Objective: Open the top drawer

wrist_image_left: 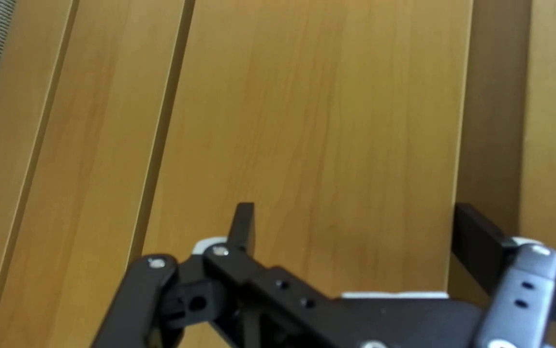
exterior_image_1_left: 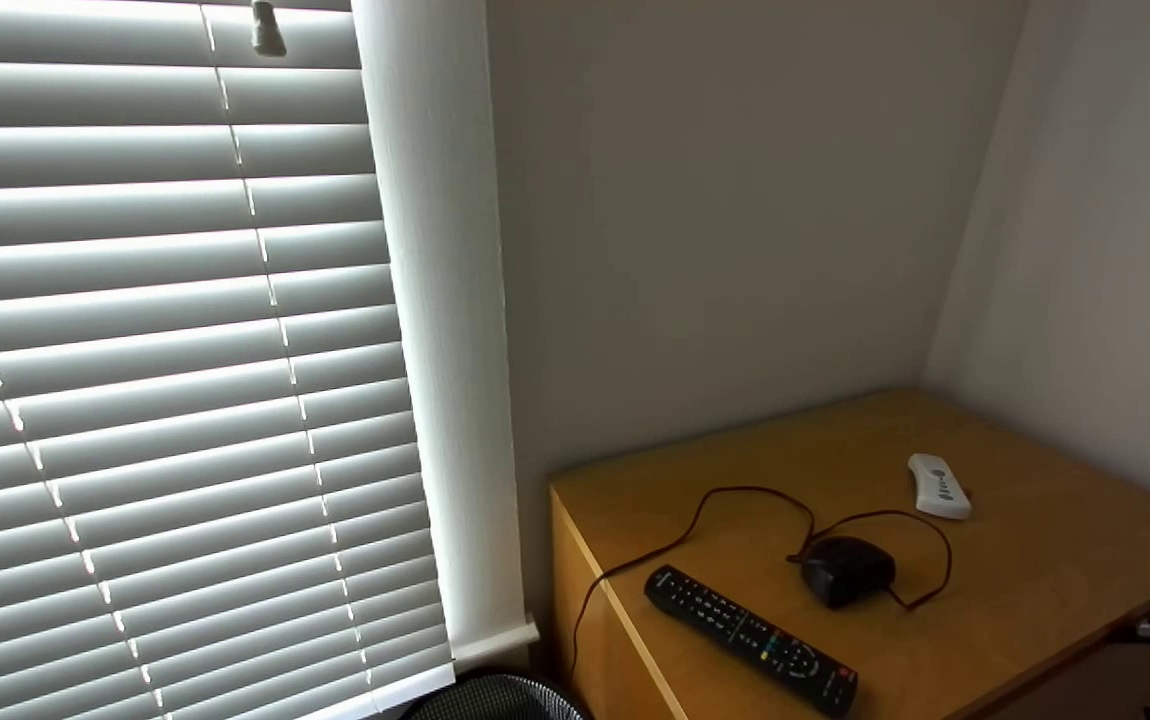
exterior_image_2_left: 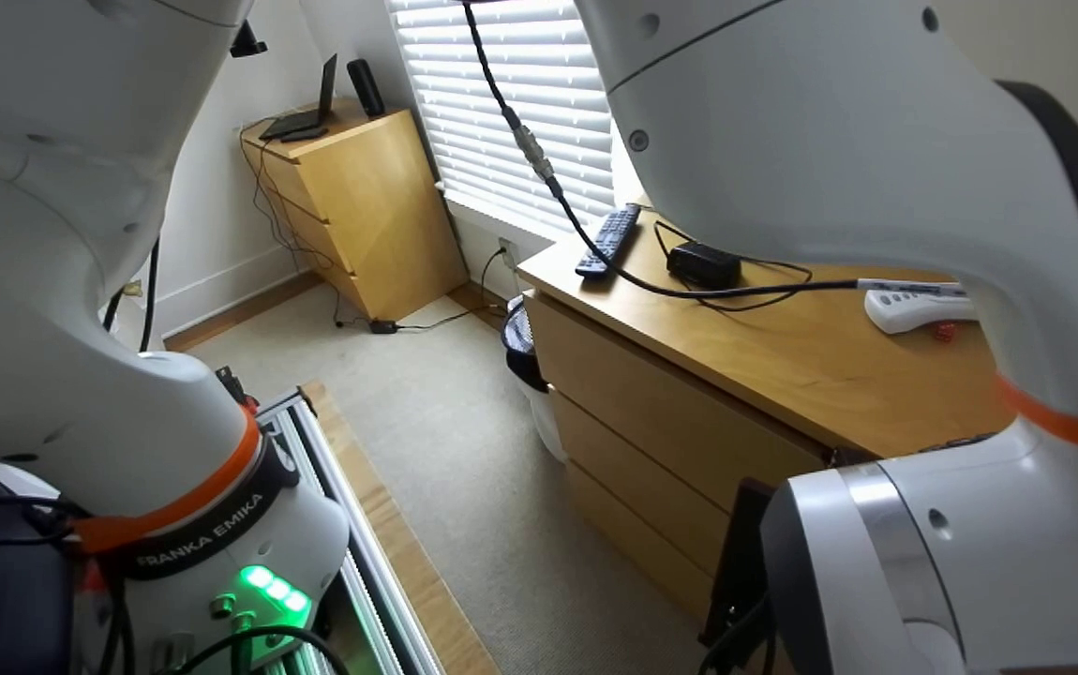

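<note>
Gripper [wrist_image_left: 354, 208] by top drawer [wrist_image_left: 316, 121], fingers spread wide, one at drawer's upper edge, black remote [exterior_image_1_left: 750, 640] lying on wooden dresser [exterior_image_1_left: 1065, 540]

A black remote control [exterior_image_1_left: 750, 642] lies flat, near a black box-shaped device [exterior_image_1_left: 845, 572] with a thin, looped cord [exterior_image_1_left: 755, 488]. A white remote control [exterior_image_1_left: 938, 488] lies on the opposite side of the device. The window blind [exterior_image_1_left: 165, 325] hangs lowered; light passes between its slats. In an exterior view, a waste bin [exterior_image_2_left: 544, 417] stands on the carpet [exterior_image_2_left: 464, 441]. A rear chest of drawers [exterior_image_2_left: 380, 211] carries an open laptop [exterior_image_2_left: 290, 124] and a black cylinder [exterior_image_2_left: 366, 87].
</note>
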Motion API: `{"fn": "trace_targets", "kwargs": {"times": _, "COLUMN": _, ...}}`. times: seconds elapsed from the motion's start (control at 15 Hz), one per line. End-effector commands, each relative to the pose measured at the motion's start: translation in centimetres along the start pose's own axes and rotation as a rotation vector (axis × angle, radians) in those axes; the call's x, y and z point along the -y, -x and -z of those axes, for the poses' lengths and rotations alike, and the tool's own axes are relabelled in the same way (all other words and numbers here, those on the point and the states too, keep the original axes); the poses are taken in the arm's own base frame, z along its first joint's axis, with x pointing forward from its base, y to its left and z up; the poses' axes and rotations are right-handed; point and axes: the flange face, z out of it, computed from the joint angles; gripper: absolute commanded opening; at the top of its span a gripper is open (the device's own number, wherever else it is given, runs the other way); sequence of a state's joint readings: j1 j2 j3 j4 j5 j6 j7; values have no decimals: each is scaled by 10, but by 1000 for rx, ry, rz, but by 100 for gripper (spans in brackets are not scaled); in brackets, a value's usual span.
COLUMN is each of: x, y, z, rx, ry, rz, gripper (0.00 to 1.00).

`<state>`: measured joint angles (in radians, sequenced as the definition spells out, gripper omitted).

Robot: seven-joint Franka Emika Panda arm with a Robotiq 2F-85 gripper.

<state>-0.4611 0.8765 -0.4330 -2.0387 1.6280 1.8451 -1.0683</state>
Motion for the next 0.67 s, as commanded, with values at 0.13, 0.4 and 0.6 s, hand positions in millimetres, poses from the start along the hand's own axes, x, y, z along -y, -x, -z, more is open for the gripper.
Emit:
{"fn": "trace_targets", "kwargs": {"times": 0.13, "x": -38, "y": 4, "z": 32, "rx": 62, "ry": 172, "rz": -64, "gripper": 100}}
{"fn": "trace_targets", "kwargs": {"times": 0.4, "x": -41, "y": 5, "z": 43, "rx": 98, "ry": 208, "rz": -107, "gripper": 100}}
{"fn": "trace_targets", "kwargs": {"times": 0.6, "x": -40, "y": 8, "z": 57, "rx": 128, "ry": 240, "rz": -137, "gripper": 100}}
